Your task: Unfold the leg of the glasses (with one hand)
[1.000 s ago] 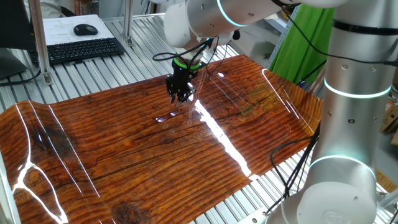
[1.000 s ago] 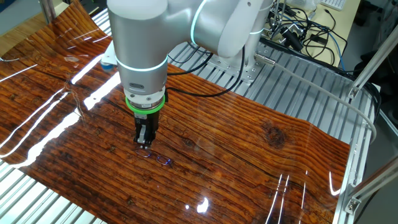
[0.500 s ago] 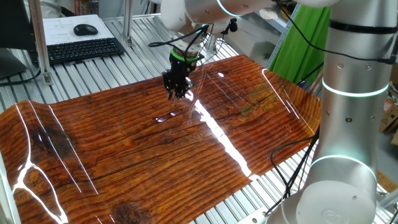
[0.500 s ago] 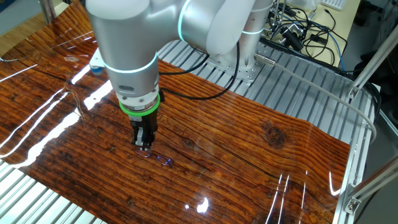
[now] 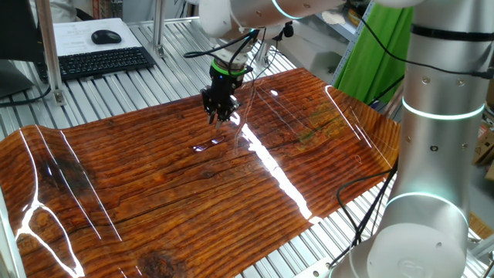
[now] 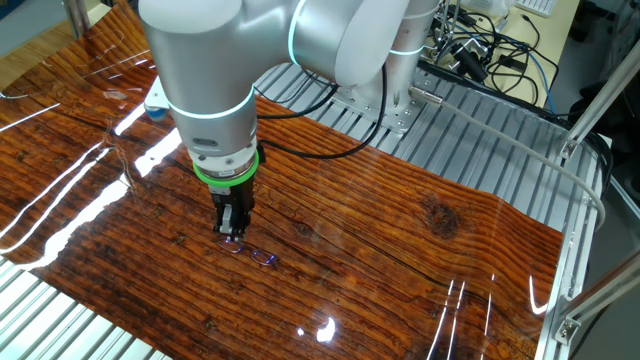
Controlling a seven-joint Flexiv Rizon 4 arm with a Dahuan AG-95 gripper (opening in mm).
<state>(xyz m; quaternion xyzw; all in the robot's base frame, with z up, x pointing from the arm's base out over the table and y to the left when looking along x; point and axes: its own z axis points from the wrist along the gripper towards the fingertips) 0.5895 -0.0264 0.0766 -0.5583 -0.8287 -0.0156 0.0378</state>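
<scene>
The glasses [image 6: 256, 255] lie on the glossy wooden board [image 6: 400, 240], tiny, with pinkish-purple wire and glinting lenses. In one fixed view they show as a small glint [image 5: 207, 144]. My black gripper [image 6: 232, 236] points straight down with its tips well above the left end of the glasses. In one fixed view the gripper [image 5: 218, 119] stands just behind the glint. Its fingers are close together. The leg is too fine to make out, and I cannot tell whether it is between the fingers.
White glare streaks run across the board [image 5: 270, 166]. A keyboard [image 5: 100, 62] and mouse [image 5: 106, 36] sit beyond the far left edge. Cables [image 6: 480, 45] lie behind the arm's base. The board's right end curls up by the silver arm column [image 5: 436, 139].
The arm's upper body swung left and the gripper shifted slightly left and away along the board in the first half second. It has been still since. The glasses look unmoved.
</scene>
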